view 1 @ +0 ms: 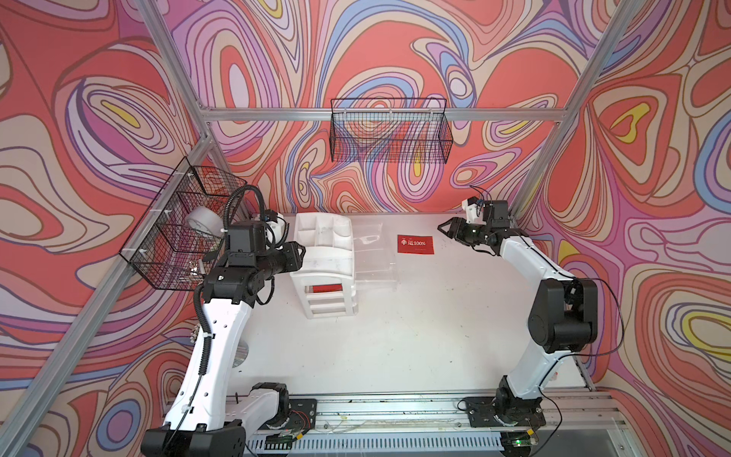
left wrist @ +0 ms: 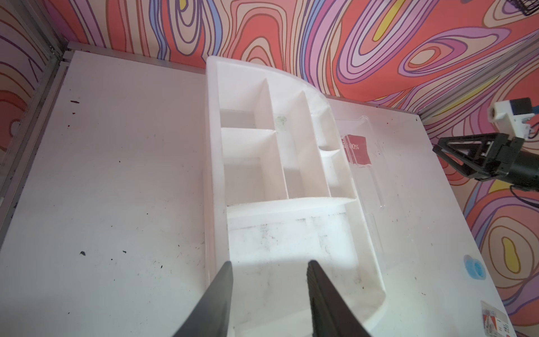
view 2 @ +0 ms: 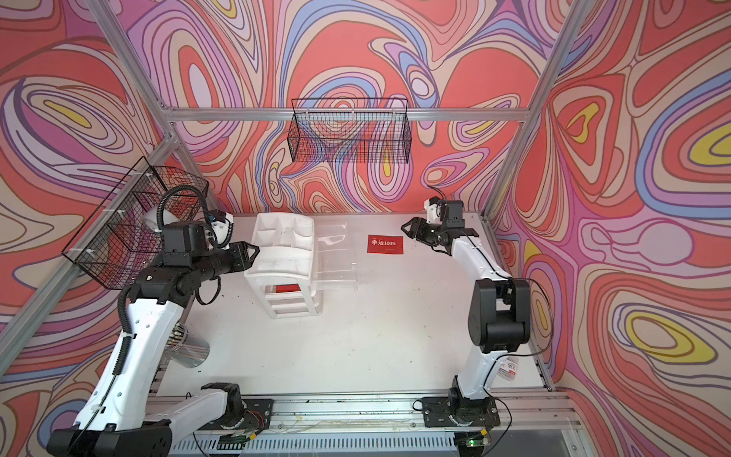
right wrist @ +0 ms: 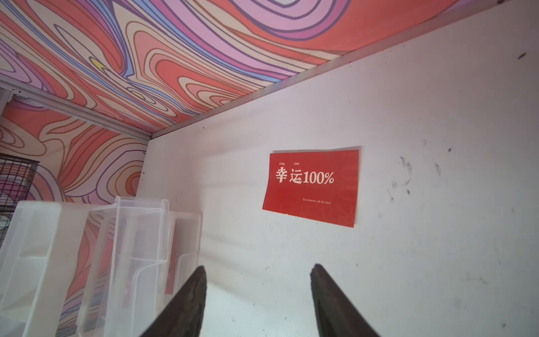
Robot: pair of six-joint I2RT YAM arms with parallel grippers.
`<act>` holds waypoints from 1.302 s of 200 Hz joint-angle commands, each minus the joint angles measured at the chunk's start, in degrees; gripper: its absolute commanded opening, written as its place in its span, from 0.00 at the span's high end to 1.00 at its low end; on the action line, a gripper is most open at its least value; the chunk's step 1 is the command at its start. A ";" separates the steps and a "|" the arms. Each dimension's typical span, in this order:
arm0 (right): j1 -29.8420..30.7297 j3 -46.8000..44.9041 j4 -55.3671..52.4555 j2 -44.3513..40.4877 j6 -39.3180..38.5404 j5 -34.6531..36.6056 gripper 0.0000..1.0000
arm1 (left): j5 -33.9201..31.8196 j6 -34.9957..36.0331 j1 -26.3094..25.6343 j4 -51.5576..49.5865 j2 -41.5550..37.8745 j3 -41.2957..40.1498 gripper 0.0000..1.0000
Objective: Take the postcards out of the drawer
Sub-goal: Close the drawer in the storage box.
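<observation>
On the white table (view 1: pixel 395 344), a little left of centre in both top views, stands the white organizer (view 1: pixel 325 257) with its clear drawers (view 1: pixel 375 266) pulled out to the right. One red postcard (view 1: pixel 415 244) lies flat on the table just right of the drawers, apart from them, white writing up. A second red card (view 1: pixel 326 288) shows low inside the organizer's frame. In the right wrist view red also shows through the clear drawer walls, but which drawer holds it I cannot tell. The left gripper (view 1: pixel 300 253) hangs right beside the organizer's left side, jaws apart with nothing between them. The right gripper (view 1: pixel 445 229) hovers toward the right of the frame, well apart from the postcard — jaws spread too, empty.
</observation>
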 commanded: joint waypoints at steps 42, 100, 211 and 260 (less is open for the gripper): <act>4.77 -9.79 5.63 -7.58 3.05 -2.44 0.44 | -1.55 0.22 0.70 0.49 1.82 0.13 0.59; 12.51 -11.43 9.57 -6.72 6.01 -1.24 0.48 | -3.71 0.55 0.97 2.32 4.71 0.49 0.63; 19.57 -6.63 10.22 -0.37 6.77 -0.89 0.59 | -3.30 0.77 1.14 4.49 8.67 0.38 0.75; 21.34 -4.50 10.23 -0.31 7.07 -1.96 0.62 | -1.81 1.25 1.14 4.64 9.29 -0.05 0.79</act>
